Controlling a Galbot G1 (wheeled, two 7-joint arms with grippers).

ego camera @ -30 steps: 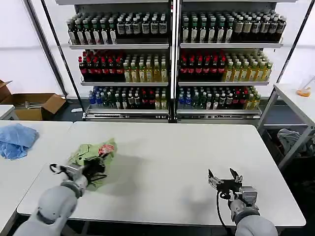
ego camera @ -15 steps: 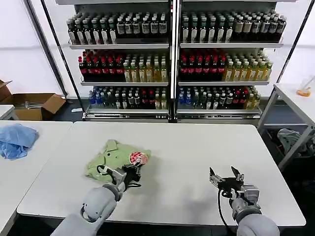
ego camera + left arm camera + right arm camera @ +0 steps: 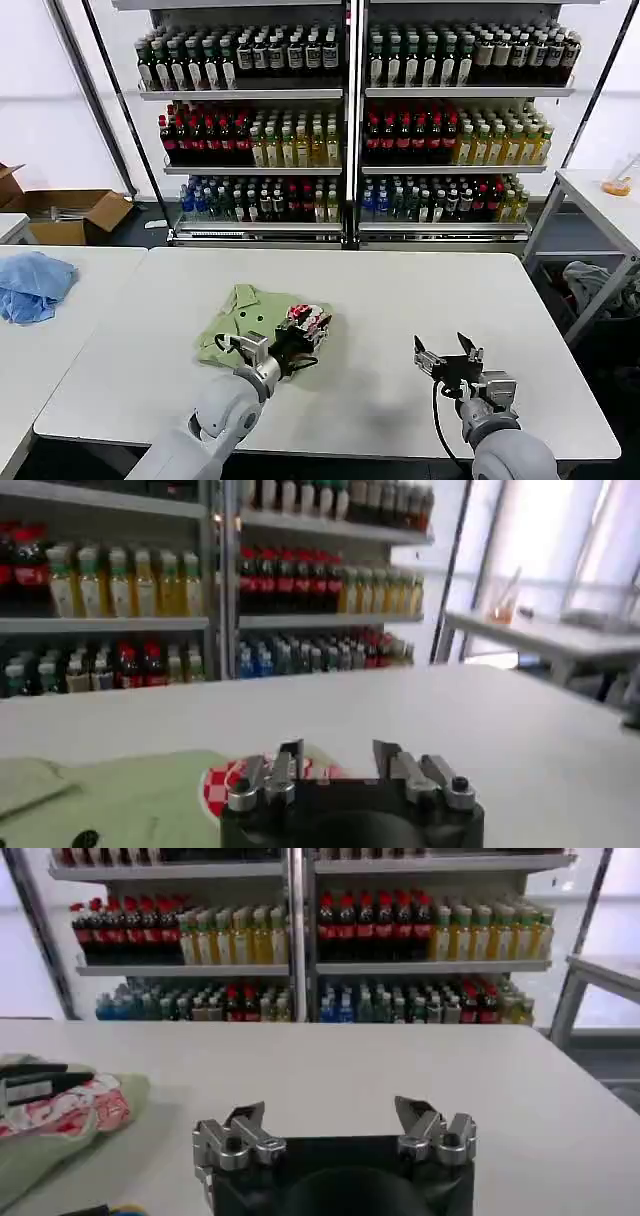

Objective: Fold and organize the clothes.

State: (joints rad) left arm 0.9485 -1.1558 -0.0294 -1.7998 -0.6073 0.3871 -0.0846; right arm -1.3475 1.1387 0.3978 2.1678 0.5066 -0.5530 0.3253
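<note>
Left gripper [image 3: 300, 345] is open over the green shirt [image 3: 240, 325] near its red print. I'd drag slow and low so it doesn't bunch. Right gripper [image 3: 445, 362] hovers spread.

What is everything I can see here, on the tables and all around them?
Light green soft fabric shirt with a pink-red and white print: one, bunched on the white table, left of centre.
White table: one, in front of the robot.
Blue crumpled cloth: one, on a second white table at the far left.
Brown cardboard box: one, open, on the floor at the left.
Metal shelves of bottles: many bottles, dark, red, yellow-green and blue, behind the table.
White side table: one, at the right.
Grey fabric heap: one, under that side table.
Left gripper: one, black, at the shirt's printed edge.
Right gripper: one, black, open over bare table at the right.
</note>
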